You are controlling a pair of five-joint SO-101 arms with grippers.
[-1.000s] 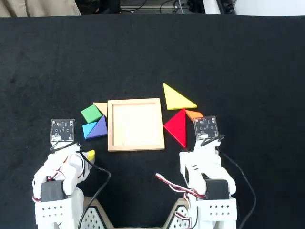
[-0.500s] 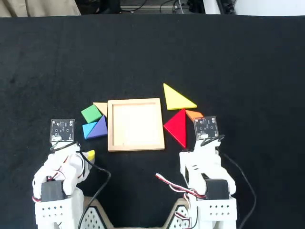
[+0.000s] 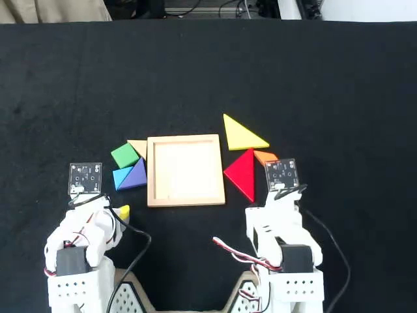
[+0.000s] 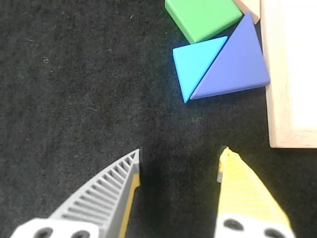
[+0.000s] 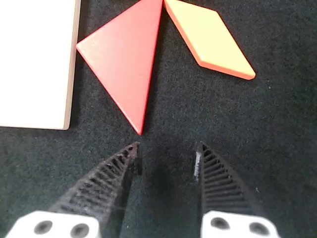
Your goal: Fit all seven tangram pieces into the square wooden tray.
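The square wooden tray (image 3: 186, 198) lies mid-table with nothing in it. Left of it sit a green square (image 3: 124, 155), a tan triangle (image 3: 139, 146), a light blue triangle (image 3: 120, 177) and a purple triangle (image 3: 136, 175). To its right lie a yellow triangle (image 3: 242, 134), a red triangle (image 3: 242, 173) and an orange parallelogram (image 3: 264, 156). My left gripper (image 4: 179, 156) is open over bare cloth, short of the blue triangle (image 4: 196, 63) and purple triangle (image 4: 234, 64). My right gripper (image 5: 166, 151) is open just short of the red triangle (image 5: 126, 60), with the orange parallelogram (image 5: 210, 37) beyond.
Both arm bases (image 3: 75, 267) (image 3: 287, 261) stand at the table's near edge. Black cloth (image 3: 208, 72) stretches wide beyond the pieces. The tray's corner (image 4: 290, 139) lies close to my left gripper.
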